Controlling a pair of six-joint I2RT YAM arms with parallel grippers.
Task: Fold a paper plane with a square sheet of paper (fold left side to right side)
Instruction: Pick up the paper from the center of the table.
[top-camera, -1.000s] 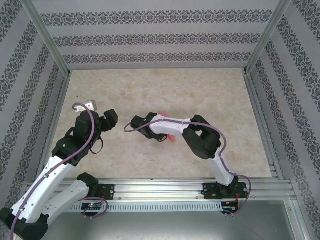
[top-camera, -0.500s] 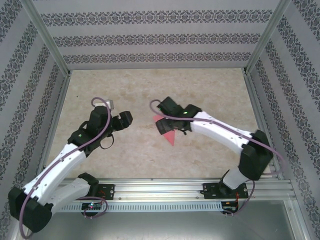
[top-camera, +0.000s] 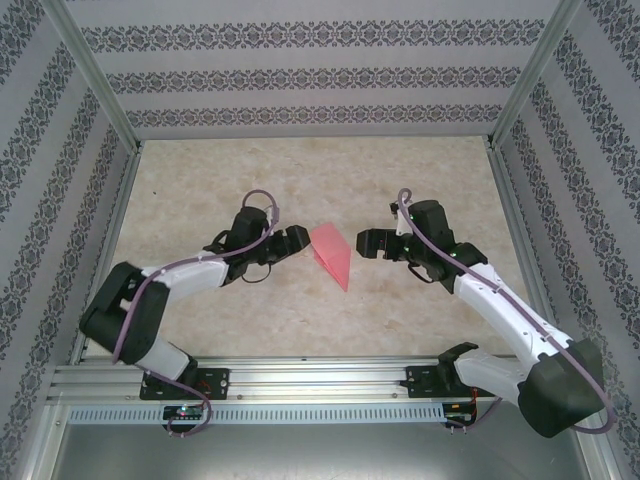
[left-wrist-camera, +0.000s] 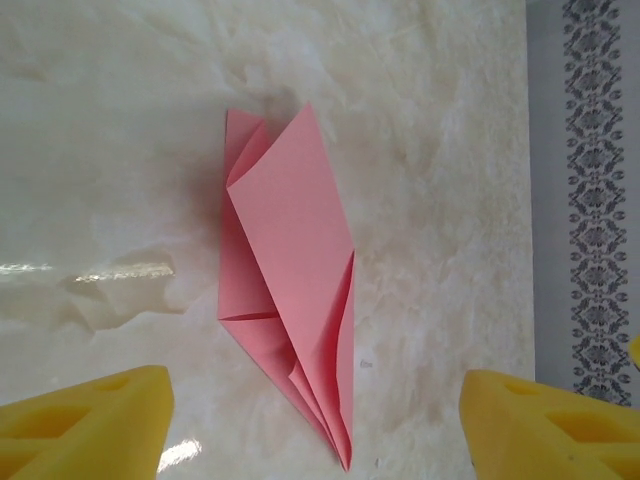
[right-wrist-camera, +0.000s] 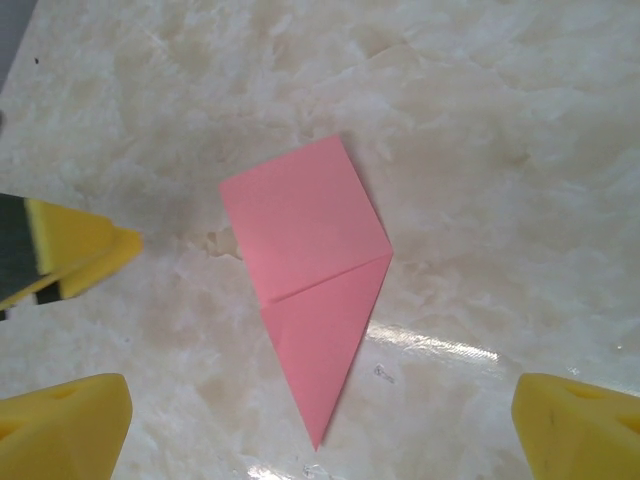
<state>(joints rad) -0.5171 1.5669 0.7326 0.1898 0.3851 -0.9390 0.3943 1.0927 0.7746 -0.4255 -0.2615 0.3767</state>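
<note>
The square sheet of paper (top-camera: 332, 255), pink-red, lies flat on the table, creased into a narrow pointed kite shape whose tip points toward the arms. My left gripper (top-camera: 297, 240) hovers just left of it, open. My right gripper (top-camera: 365, 243) hovers just right of it, open wide. In the left wrist view the folded paper (left-wrist-camera: 290, 300) shows layered flaps, its tip reaching down between the yellow fingertips (left-wrist-camera: 90, 420). The right wrist view shows the paper (right-wrist-camera: 305, 250) with one diagonal crease, and nothing between the yellow pads (right-wrist-camera: 575, 425).
The beige marbled table top (top-camera: 300, 170) is walled by patterned panels and a metal frame (top-camera: 110, 110). An aluminium rail (top-camera: 320, 380) runs along the near edge. A yellow finger of the left gripper (right-wrist-camera: 75, 250) shows at the left of the right wrist view.
The right gripper lifted off the paper, swung to its right side and opened wide. The left gripper travelled right, up to the paper's left edge. The paper now lies uncovered.
</note>
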